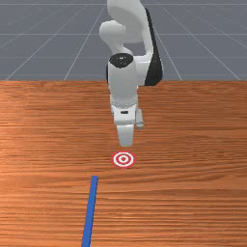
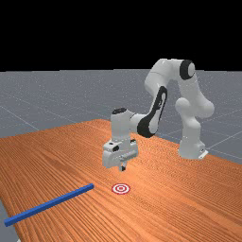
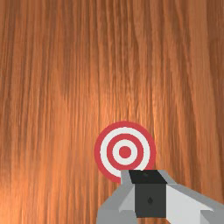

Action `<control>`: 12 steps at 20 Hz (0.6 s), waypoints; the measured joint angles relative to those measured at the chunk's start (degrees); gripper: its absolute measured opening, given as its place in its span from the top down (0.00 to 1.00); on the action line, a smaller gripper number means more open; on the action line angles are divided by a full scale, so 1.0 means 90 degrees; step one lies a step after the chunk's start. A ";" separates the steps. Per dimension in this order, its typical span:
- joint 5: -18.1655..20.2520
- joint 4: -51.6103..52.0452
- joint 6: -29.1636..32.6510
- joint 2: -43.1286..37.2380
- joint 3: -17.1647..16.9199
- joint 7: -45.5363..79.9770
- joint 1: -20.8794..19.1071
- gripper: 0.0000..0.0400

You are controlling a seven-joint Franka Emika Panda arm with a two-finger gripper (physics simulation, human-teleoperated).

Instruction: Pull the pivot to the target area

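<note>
In the far view the gripper [image 2: 123,168] hangs above the table, its fingers together with nothing between them. The wrist view has the shut gripper [image 3: 148,176] overlapping the rim of the red-and-white target [image 3: 125,152]. From the front, the target [image 1: 123,159] lies flat on the wood just below the hand in the picture; the fingers show there at the bottom of the hand. A long blue bar [image 1: 90,212] lies apart from both, toward the front view's bottom left. In the far view this bar [image 2: 49,204] lies to the left of the target [image 2: 121,188].
Bare wood of the table [image 1: 193,169] surrounds the target and the bar. The bar's far end reaches close to the table edge at the far view's lower left. The arm's base stands at the far view's right.
</note>
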 joint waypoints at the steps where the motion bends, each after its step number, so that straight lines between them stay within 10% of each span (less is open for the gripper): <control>1: 0.0025 0.0000 0.0000 0.0001 0.0017 -0.0014 -0.0009 1.00; 12: -0.0282 -0.0703 0.0520 -0.0422 -0.0102 0.0042 0.0125 1.00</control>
